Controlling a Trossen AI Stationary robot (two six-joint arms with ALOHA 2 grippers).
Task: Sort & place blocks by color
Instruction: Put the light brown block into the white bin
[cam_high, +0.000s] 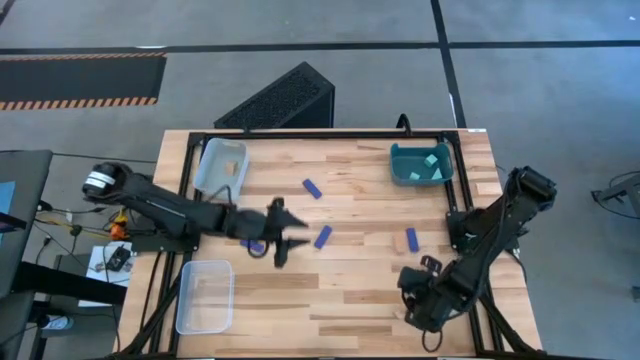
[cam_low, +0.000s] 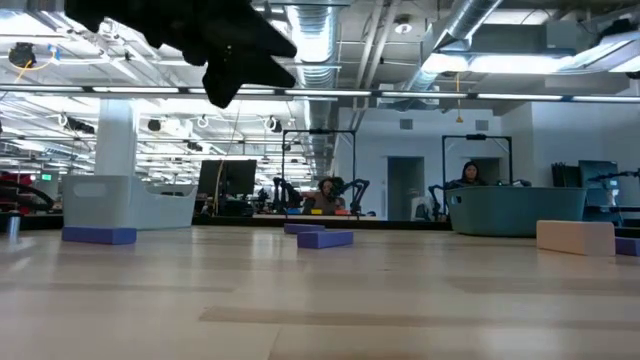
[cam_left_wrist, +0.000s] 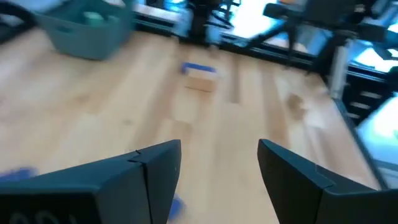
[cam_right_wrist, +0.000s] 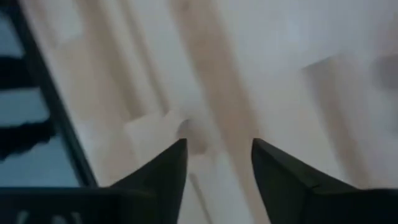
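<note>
Wooden counter (cam_high: 350, 290), blocks scattered mid-board. Left gripper (cam_high: 283, 240) jaws spread, over blue bar (cam_high: 322, 237); right gripper (cam_high: 412, 300) jaws apart, empty. We reckon next: drop, pinch, carry to bin.

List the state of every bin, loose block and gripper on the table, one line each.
Teal bin: upright, light cyan cubes inside.
Clear bin at the far left: upright, a tan bit inside.
Clear bin at the near left: upright, nothing visible inside.
Dark blue bars: flat on the table, loose.
Left gripper: open, empty, above mid-table.
Right gripper: open, empty, low over the wood.
</note>
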